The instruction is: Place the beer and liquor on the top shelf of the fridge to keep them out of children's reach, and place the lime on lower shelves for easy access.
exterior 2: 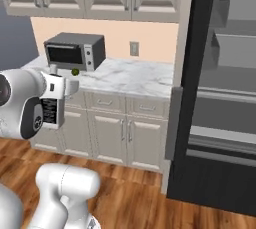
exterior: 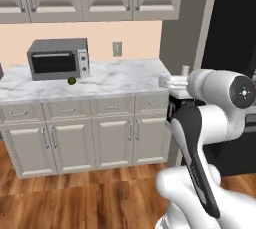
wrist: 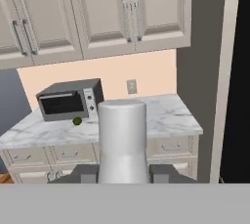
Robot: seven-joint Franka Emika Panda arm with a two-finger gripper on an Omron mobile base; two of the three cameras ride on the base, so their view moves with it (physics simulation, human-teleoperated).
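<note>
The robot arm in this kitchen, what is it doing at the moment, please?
The gripper has its jaws closed on the liquor, a white bottle, and holds it up in the air in front of the cabinets. The lime lies on the marble counter, just in front of the toaster oven. The fridge stands open at the right, and the bottle is not yet on any of its shelves.
</note>
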